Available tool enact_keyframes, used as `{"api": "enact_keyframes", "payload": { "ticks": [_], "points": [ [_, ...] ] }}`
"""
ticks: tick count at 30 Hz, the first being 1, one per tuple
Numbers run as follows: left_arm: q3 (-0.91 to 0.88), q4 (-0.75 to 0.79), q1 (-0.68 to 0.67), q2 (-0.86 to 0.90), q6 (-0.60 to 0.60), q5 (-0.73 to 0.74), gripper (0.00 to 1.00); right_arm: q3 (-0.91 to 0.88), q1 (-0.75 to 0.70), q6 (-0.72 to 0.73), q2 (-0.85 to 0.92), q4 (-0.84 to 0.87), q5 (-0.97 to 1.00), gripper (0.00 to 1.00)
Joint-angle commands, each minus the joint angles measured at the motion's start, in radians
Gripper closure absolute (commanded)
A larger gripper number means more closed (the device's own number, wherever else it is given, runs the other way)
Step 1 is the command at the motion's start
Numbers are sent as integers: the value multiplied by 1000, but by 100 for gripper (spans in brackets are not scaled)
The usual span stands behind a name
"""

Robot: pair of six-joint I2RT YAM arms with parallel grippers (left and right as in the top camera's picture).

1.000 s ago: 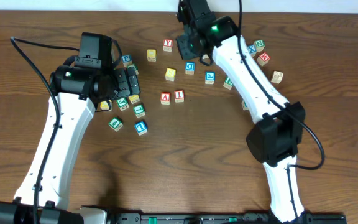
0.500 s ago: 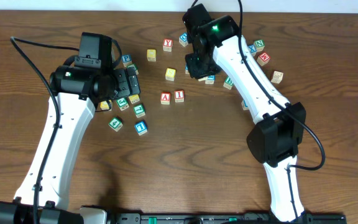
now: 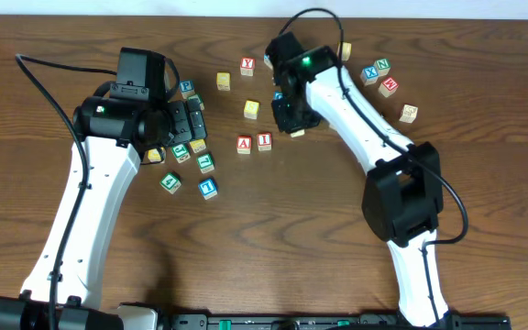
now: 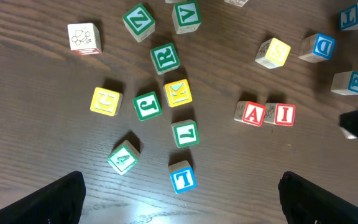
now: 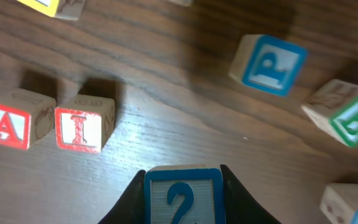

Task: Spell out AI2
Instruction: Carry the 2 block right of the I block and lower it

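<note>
The right claw [image 5: 183,177] is closed partway on a small wooden cube printed with a blue "2" [image 5: 182,199], one dark finger [image 5: 129,200] pressed to each side of it. From the wrist camera the cube sits squarely between the jaws with its number face up. Its base is clear of the dark brown wooden worktop [image 3: 273,229]. Just to the left of the claw, with a gap between, lie two wooden cubes with red letters: an "I" [image 5: 79,124] and, a small gap away on the far side, an "A" [image 5: 8,127]. Together they form a short row. Beyond the claw on the other side lie a blue "P" cube [image 5: 272,62] and a green "B" cube [image 5: 353,118], both loose and tilted out of line. Across the worktop, the left claw [image 3: 191,121] hangs with its jaws spread wide and nothing between them, above a scatter of green, yellow and blue letter cubes [image 4: 160,106].
</note>
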Motion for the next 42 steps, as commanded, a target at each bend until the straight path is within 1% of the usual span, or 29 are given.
{"api": "enact_keyframes", "payload": {
  "ticks": [1, 11, 18, 19, 22, 24, 25, 27, 30, 33, 35, 41, 42],
  "points": [
    [2, -2, 4, 0, 3, -9, 2, -42, 24, 12, 7, 31, 2, 81],
    [2, -2, 4, 0, 3, -9, 2, -193, 30, 31, 7, 205, 2, 80],
    [2, -2, 4, 0, 3, -9, 2, -206, 30, 31, 7, 249, 2, 79],
    [2, -2, 4, 0, 3, -9, 3, -206, 31, 31, 7, 249, 2, 78],
    [2, -2, 4, 0, 3, -9, 2, -206, 32, 31, 7, 243, 2, 69],
    [2, -2, 4, 0, 3, -9, 2, -206, 32, 31, 7, 235, 2, 68],
    [2, -2, 4, 0, 3, -9, 2, -206, 32, 31, 7, 231, 2, 65],
    [2, -2, 4, 0, 3, -9, 2, -206, 32, 31, 7, 225, 2, 63],
    [2, -2, 4, 0, 3, -9, 2, -206, 32, 31, 7, 223, 2, 63],
    [2, -2, 4, 0, 3, -9, 2, -201, 30, 30, 6, 226, 2, 69],
    [2, -2, 4, 0, 3, -9, 2, -181, 27, 26, 6, 219, 2, 70],
    [2, -2, 4, 0, 3, -9, 2, -33, 1, 19, 6, 117, 3, 70],
    [2, -2, 4, 0, 3, -9, 3, 2, -4, 19, 6, 93, 2, 69]
  ]
}}
